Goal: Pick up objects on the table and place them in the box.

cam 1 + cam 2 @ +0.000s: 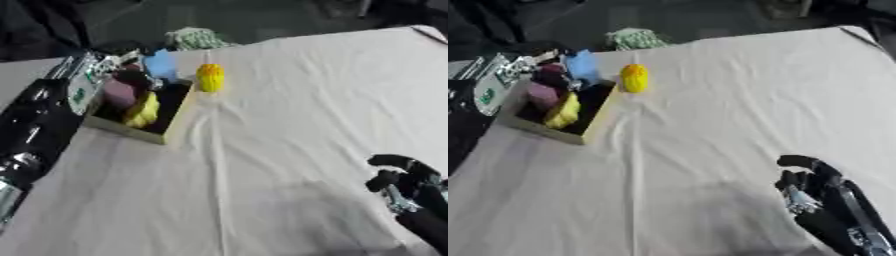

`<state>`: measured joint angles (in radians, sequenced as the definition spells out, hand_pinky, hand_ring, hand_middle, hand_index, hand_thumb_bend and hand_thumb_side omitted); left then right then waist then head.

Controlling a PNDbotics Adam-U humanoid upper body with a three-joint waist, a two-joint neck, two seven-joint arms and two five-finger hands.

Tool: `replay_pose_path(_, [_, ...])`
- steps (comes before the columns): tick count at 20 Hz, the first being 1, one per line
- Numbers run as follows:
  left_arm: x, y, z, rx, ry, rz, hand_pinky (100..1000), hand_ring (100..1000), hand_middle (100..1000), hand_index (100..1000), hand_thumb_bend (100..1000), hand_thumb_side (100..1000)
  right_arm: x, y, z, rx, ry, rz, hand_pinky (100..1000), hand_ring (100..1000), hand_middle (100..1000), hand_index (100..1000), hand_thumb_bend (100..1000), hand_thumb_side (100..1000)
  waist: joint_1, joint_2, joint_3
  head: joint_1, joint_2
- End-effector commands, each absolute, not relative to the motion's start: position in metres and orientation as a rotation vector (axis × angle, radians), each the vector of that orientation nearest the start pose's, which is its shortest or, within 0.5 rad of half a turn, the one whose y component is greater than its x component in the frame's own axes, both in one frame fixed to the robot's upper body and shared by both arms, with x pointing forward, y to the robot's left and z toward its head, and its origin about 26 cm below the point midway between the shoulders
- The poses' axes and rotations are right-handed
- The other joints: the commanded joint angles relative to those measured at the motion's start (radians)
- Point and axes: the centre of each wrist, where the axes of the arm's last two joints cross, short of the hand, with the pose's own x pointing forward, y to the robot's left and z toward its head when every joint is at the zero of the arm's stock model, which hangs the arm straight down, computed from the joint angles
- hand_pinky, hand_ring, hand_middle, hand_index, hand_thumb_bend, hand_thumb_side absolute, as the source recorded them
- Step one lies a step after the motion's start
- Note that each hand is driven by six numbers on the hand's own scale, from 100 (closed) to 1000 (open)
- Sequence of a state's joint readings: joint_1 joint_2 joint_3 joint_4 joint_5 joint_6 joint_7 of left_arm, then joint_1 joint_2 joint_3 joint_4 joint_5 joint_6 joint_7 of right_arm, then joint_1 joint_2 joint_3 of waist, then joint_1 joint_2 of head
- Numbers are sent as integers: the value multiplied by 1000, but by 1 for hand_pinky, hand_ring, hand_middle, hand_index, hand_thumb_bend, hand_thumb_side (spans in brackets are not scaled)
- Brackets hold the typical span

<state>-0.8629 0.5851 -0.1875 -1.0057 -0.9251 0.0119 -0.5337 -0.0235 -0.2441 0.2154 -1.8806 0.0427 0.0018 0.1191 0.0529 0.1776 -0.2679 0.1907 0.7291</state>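
Box [175, 120] already holds a yellow thing and a pink one, and a blue one is at the left hand, so most of the work looks done. Just beside its far corner, the round yellow thing waits on the tablecloth [289, 125]. Well away from the box, the right hand [811, 182] has curled fingers holding nothing; the left hand's fingers I cannot tell.

Bare counter [289, 125] lies between the right hand [404, 176] at the near right edge and the box [178, 119] at the far left; only the yellow thing [210, 77] stands beside the box.
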Motion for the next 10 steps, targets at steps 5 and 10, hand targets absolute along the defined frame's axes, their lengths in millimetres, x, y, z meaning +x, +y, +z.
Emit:
replay_pose_path(5, [449, 343, 242, 956, -966, -1541, 895, 878, 928, 978, 507, 822, 267, -234, 78, 35, -1834, 538, 620, 588, 725, 770, 100, 346, 7, -30, 11, -9, 12])
replay_pose_path(10, [443, 338, 258, 1009, -1024, -1530, 872, 846, 870, 952, 449, 743, 267, -234, 77, 32, -1832, 541, 620, 588, 725, 770, 100, 346, 9, -35, 15, -13, 12])
